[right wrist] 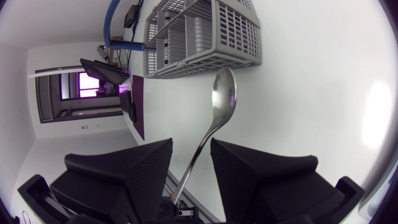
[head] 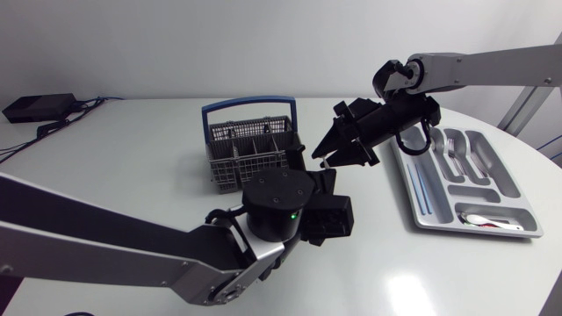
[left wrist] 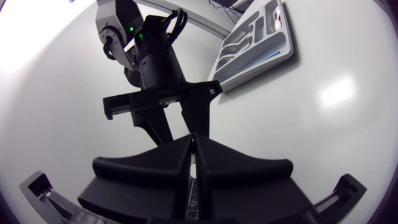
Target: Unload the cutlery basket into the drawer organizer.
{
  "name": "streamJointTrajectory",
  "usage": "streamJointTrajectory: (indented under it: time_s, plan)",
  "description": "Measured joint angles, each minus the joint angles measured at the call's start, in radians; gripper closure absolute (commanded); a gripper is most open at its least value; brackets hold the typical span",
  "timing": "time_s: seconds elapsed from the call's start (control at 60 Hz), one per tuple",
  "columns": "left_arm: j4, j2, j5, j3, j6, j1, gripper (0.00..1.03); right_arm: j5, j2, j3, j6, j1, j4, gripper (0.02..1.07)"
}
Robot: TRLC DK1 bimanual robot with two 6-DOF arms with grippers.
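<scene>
The right tool (head: 327, 149) hangs above the white desk (head: 132, 167), just beside the basket (head: 233, 171), with its arm coming in from the organizer side. In the right wrist view this tool (right wrist: 191, 146) is open around a spoon (right wrist: 219, 112). The handle runs down between the two wedge fingers (right wrist: 140, 168) and the bowl points out ahead toward the grey basket (right wrist: 205, 31), without touching it. The basket has a blue handle and stands upright on the desk.

The left tool (head: 338, 215) sits low in front of the basket, under the right one and near it. Seen from its own wrist, the left tool (left wrist: 193, 142) is clenched on the spoon's handle, its fingers (left wrist: 155, 165) pressed together. The right tool (left wrist: 180, 134) hangs close ahead of it.

The organizer (head: 413, 197) lies well apart from the basket, on the right arm's side of the desk. It holds some cutlery, forks (head: 452, 149) among it. It also shows beyond the right arm in the left wrist view (left wrist: 255, 40).
</scene>
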Motion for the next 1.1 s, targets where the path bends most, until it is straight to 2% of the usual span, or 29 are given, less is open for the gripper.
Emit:
streamJointTrajectory:
  time_s: [0.1,0.417,0.533,0.567,0.633,0.65,0.733,0.933,1.1]
  plan:
    - [0.004,0.002,-0.002,-0.002,0.003,-0.005,1.0,0.0,0.0,0.0,0.003,0.007,0.006,0.84]
    - [0.034,0.002,-0.007,-0.01,0.008,-0.008,0.99,0.004,0.0,0.0,0.003,0.011,0.027,0.89]
    - [0.04,0.002,-0.006,-0.014,0.008,-0.01,0.78,0.004,0.0,-0.006,0.007,0.021,0.053,0.95]
    - [0.04,0.002,-0.006,-0.018,0.008,-0.013,0.68,0.004,-0.002,-0.011,0.008,0.026,0.072,0.99]
    - [0.039,0.002,-0.006,-0.026,0.008,-0.02,0.55,0.004,-0.005,-0.022,0.015,0.033,0.104,1.0]
    - [0.039,0.002,-0.006,-0.03,0.008,-0.021,0.47,0.004,-0.006,-0.025,0.018,0.034,0.11,1.01]
    - [0.039,-0.001,-0.007,-0.04,0.008,-0.026,0.31,0.005,-0.008,-0.039,0.026,0.04,0.133,1.01]
    - [0.024,-0.076,-0.014,-0.046,0.006,-0.025,0.12,0.031,-0.034,-0.079,0.029,0.048,0.178,1.01]
    - [-0.012,-0.203,-0.016,-0.047,0.003,-0.012,0.1,0.063,-0.07,-0.12,-0.002,0.042,0.185,1.01]
